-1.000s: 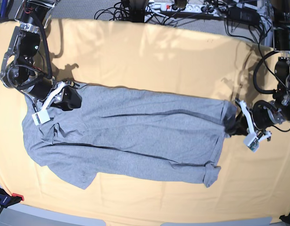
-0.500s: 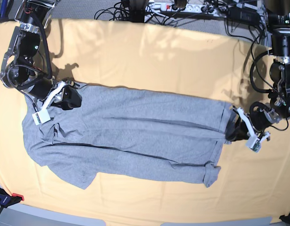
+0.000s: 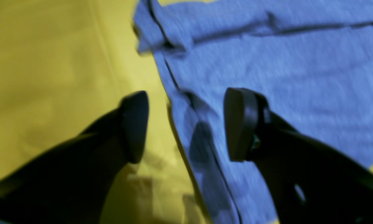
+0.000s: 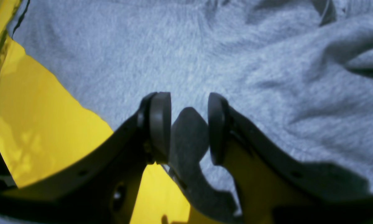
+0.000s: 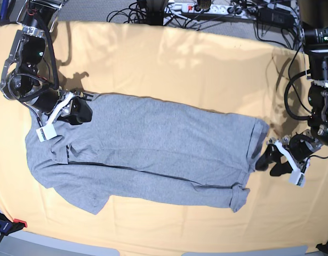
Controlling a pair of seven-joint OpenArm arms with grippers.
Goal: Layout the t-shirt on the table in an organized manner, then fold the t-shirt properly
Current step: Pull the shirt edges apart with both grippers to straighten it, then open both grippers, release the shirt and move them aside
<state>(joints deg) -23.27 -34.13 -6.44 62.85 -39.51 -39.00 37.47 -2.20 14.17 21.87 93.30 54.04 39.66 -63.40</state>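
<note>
Pale yellow-orange cloth covers the table, where the heather-grey t-shirt lies stretched lengthwise across the middle in the base view, one end beneath the right gripper on that view's left, the hem end beside the left gripper on its right; cables trail along the far edge

Seen from the left wrist, the left gripper hovers with its fingers spread wide and holding nothing, one pad over bare table, the other over the t-shirt, the hem edge running between them; the picture is blurred

Seen from the right wrist, the right gripper has its fingers set partly apart over the t-shirt, close to its edge against the table; whether any cloth is pinched between them cannot be told

Judged from how it lies, the garment is largely flattened, though a long crease and a curled hem corner remain. Smoothing well would mean regripping the hem at its corner and drawing it gently away from the far end, low over the cloth, so the fabric tautens without lifting or bunching
</note>
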